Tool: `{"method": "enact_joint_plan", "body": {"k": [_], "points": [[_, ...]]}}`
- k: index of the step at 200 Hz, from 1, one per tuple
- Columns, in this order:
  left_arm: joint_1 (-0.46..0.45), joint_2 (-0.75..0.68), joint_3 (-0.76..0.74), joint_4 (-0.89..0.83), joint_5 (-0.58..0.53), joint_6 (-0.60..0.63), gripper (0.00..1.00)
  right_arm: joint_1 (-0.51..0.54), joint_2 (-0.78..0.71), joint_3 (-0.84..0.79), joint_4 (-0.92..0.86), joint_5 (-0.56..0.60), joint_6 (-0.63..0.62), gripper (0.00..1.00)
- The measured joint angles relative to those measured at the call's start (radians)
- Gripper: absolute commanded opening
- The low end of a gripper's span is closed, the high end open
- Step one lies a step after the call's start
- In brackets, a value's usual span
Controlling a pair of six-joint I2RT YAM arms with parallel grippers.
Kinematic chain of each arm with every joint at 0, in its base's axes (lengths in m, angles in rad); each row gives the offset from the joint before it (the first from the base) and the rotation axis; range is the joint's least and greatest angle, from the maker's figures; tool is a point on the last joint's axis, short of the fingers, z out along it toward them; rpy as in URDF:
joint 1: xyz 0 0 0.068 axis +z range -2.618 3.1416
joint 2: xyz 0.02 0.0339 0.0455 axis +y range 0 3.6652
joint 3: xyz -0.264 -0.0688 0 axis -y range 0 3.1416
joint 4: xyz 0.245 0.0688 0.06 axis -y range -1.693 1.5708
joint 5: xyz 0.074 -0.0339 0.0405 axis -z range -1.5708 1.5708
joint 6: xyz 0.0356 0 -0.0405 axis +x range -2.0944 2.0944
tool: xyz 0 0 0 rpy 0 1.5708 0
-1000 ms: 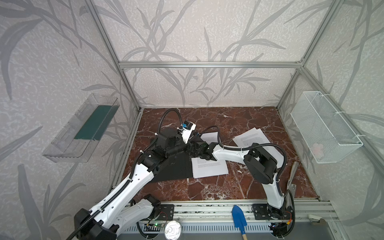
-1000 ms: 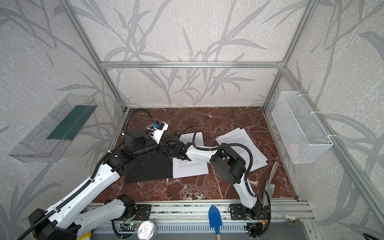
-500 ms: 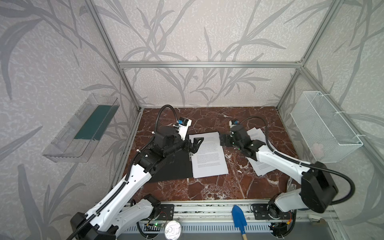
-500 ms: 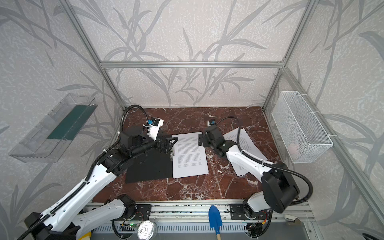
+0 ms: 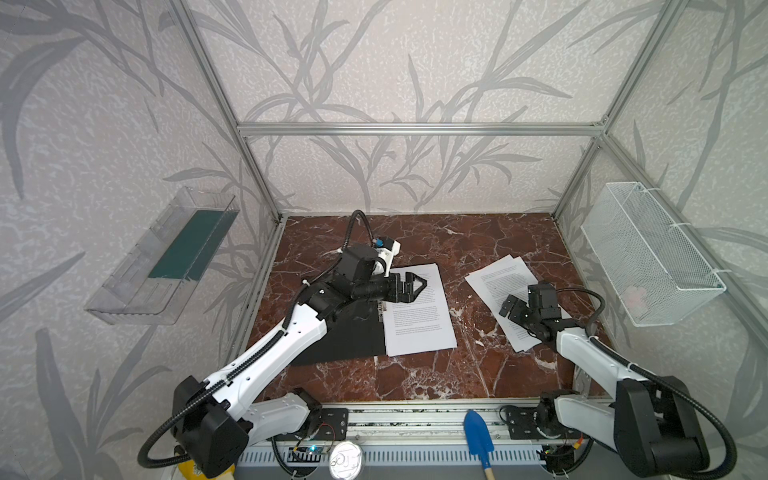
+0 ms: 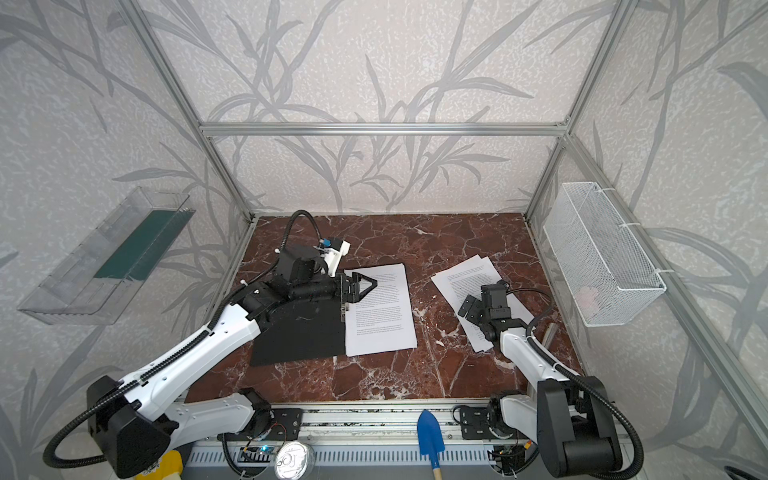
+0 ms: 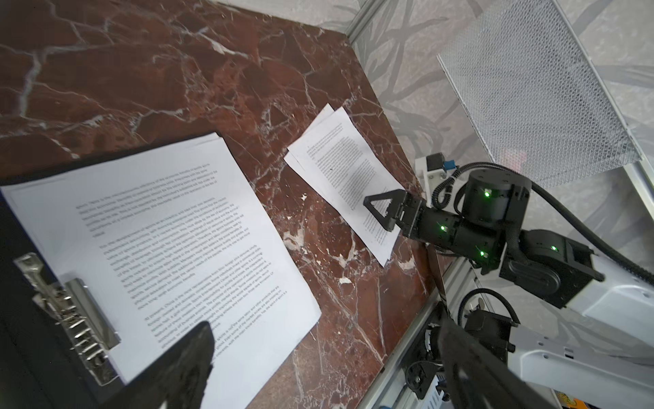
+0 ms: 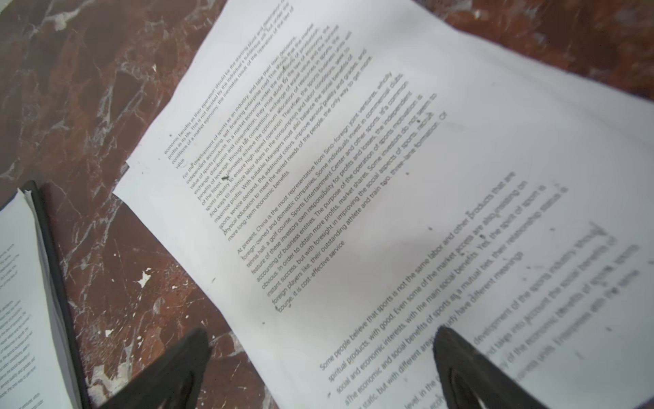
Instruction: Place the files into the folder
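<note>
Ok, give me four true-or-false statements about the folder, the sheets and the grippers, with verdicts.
1. A sheet lies in the open folder. True.
2. The right gripper is shut on a sheet. False: it is open over the loose sheets and holds nothing.
3. Loose sheets lie on the table, right of the folder in both top views. True.
4. The left gripper grips the folder's clip. False: it is open, over the sheet in the folder.

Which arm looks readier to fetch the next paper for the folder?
Right. The right tool hovers open over the loose sheets; the left tool hangs open over the folder, farther away.
</note>
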Motion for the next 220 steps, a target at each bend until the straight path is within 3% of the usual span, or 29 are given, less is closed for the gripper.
{"method": "enact_joint_plan", "body": {"k": [37,65,93,140,195,220], "points": [[-0.207,0.025,0.0,0.005,-0.069,-0.018,0.99,-0.038,0.064,0.014,0.028,-0.09,0.011,0.99],[-0.28,0.144,0.002,0.055,-0.088,-0.036,0.99,-0.042,0.09,0.016,0.084,-0.174,0.031,0.99],[-0.305,0.273,0.03,0.075,-0.107,-0.063,0.99,-0.027,0.132,0.018,0.182,-0.275,0.095,0.99],[-0.306,0.343,0.064,0.174,-0.11,-0.063,0.99,0.16,0.142,0.037,0.201,-0.333,0.172,0.99],[-0.306,0.557,0.217,0.187,-0.069,-0.026,0.99,-0.023,0.043,0.109,0.176,-0.293,0.119,0.99],[-0.306,0.678,0.291,0.18,-0.033,-0.006,0.93,-0.077,0.072,0.181,0.17,-0.244,0.054,0.99]]}}
